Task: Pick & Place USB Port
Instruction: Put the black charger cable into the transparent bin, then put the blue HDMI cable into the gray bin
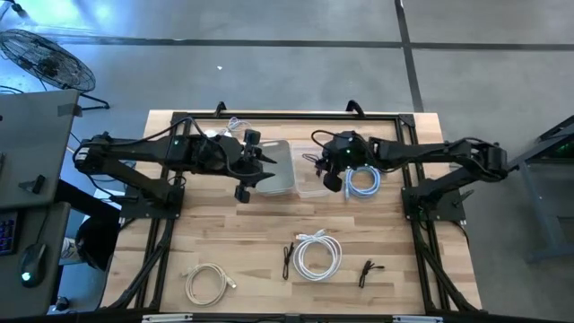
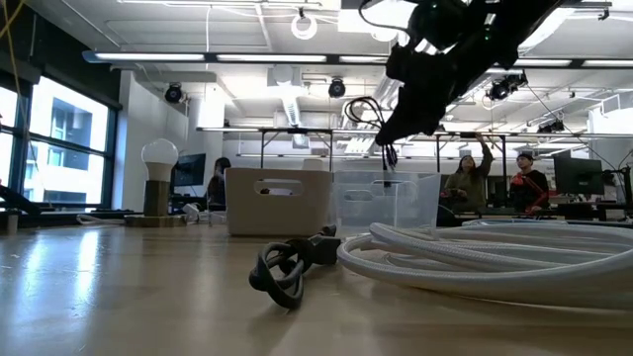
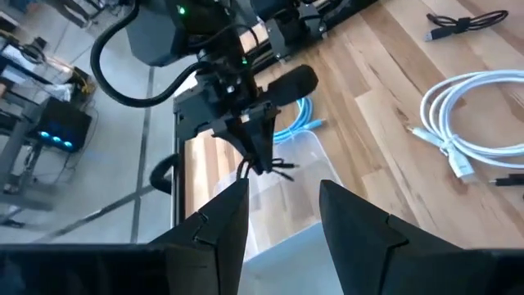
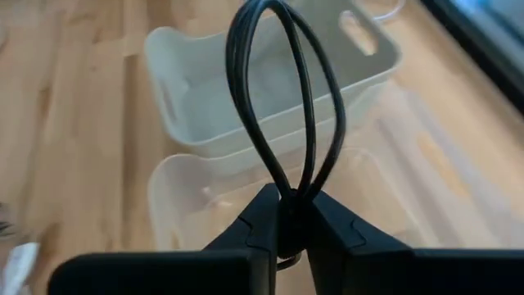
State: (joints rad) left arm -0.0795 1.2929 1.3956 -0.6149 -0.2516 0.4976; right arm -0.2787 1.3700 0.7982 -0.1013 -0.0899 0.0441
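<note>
My right gripper [image 1: 328, 170] is shut on a small black USB cable [image 4: 282, 123] and hovers over the clear bin [image 1: 316, 187]. The cable's loops stand out past the fingertips in the right wrist view. A short part of it dangles under the gripper in the low view [image 2: 388, 153]. My left gripper [image 3: 282, 217] is open and hangs above the opaque grey bin [image 1: 280, 166], which stands next to the clear one. In the left wrist view the right gripper [image 3: 260, 147] shows with the cable. My right gripper pinches the bundled black cable between its two fingers at the base of the loops [image 4: 288, 193]. The fingers come from above, slanting down. The cable is lifted clear above the clear bin [image 4: 368, 197]. How many strands lie between the fingers is hidden by the fingers.
A blue and white cable coil [image 1: 363, 181] lies right of the clear bin. Nearer the table's front lie a white coil [image 1: 318, 254], two small black cables [image 1: 287, 261] [image 1: 368, 271] and a beige coil [image 1: 208, 281]. People stand in the room beyond [image 2: 475, 178].
</note>
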